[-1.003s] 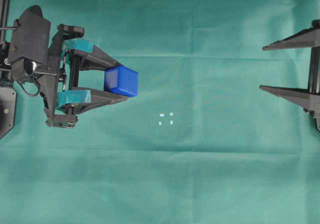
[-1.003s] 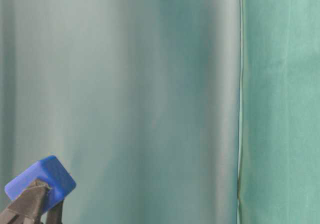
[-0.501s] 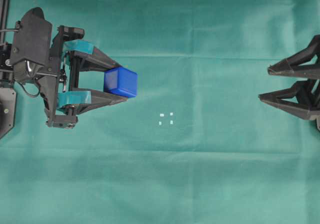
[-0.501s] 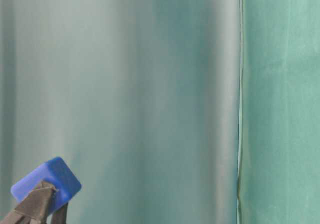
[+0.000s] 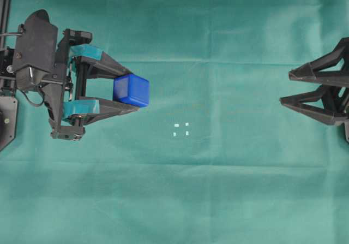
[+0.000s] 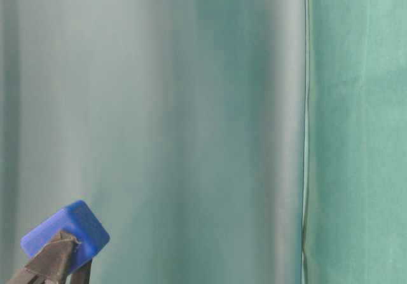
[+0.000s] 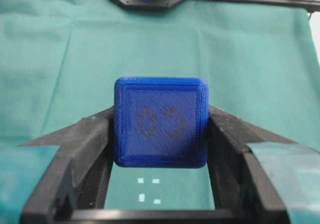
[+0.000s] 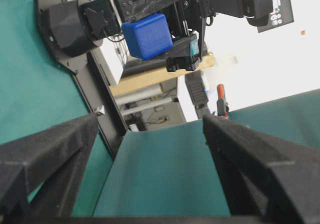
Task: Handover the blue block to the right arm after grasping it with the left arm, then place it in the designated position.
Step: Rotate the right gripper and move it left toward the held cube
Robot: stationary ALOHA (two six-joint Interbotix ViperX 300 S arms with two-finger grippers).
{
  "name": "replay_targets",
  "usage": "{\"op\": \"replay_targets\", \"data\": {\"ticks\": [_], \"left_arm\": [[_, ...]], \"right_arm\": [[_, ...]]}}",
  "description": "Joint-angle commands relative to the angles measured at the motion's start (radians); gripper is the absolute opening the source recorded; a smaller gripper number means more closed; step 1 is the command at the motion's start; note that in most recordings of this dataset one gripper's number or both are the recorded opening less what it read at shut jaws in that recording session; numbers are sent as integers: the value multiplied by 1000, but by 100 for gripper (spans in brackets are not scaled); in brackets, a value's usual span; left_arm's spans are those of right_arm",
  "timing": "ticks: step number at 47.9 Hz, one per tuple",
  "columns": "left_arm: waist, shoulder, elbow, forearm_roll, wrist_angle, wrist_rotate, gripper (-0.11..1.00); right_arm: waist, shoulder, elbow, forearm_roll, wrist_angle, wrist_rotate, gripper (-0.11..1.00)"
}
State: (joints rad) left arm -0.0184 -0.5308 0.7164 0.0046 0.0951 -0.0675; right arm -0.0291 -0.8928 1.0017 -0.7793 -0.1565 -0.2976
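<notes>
The blue block (image 5: 131, 90), a bright cube with rounded edges and two faint dark rings, sits pinched in the left tool (image 5: 126, 89), at ten o'clock from the designated position (image 5: 181, 129). The right tool (image 5: 285, 88) stands wide and empty.

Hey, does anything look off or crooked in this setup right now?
Nothing is damaged or spilled. The blue block sits clamped in the left pincer, slightly tilted in the table-level view. The right pincer is open and far off. The white marks are uncovered on the green cloth.
</notes>
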Motion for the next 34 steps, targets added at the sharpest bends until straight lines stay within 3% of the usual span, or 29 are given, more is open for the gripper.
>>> {"op": "replay_targets", "data": {"ticks": [1, 34], "left_arm": [[3, -5, -12, 0, -11, 0, 47], [3, -5, -12, 0, -11, -3, 47]], "right_arm": [[2, 5, -28, -3, -3, 0, 93], [3, 8, -28, -17, -3, 2, 93]]}}
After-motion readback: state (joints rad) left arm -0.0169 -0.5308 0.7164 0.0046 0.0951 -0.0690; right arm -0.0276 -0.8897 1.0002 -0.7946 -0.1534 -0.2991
